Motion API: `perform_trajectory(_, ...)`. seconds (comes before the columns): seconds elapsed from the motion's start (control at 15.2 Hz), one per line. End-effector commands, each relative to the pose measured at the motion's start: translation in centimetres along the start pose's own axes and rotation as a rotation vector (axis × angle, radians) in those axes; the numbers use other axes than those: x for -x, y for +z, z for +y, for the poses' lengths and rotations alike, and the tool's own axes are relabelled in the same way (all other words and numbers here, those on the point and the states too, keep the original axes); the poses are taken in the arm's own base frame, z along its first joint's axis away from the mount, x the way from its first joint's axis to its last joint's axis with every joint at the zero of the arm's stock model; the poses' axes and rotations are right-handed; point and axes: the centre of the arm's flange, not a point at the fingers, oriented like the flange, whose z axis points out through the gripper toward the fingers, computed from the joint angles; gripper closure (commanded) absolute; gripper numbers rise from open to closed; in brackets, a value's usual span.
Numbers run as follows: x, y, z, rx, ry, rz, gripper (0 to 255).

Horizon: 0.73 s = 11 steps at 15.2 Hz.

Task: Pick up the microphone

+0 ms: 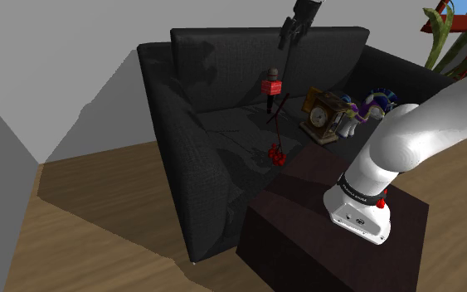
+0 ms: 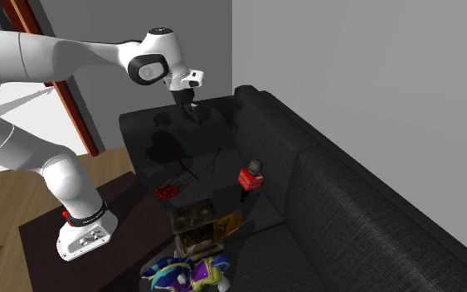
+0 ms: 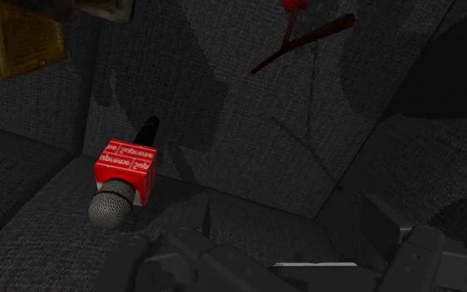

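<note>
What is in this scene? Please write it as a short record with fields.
surface: black sofa
target: microphone, red cube collar, upright on the seat by the backrest
gripper: gripper open, up over the seat, apart from the microphone
other items: gold clock; toy pony; red berry twig
stand: dark box

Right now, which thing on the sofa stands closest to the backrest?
The microphone, upright, with a red cube under its grey head. The berry twig, the clock and the blue-and-purple toy sit farther forward on the sofa.
</note>
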Motion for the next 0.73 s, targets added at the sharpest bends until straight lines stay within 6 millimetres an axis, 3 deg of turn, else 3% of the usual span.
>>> perform_trajectory(0.0, -0.9, 1.9, 2.0, -0.002, -0.011, -0.001, 0)
perform_trajectory(0.66, -6.4, 9.8, 11.3, -0.017, -0.057, -0.010, 0)
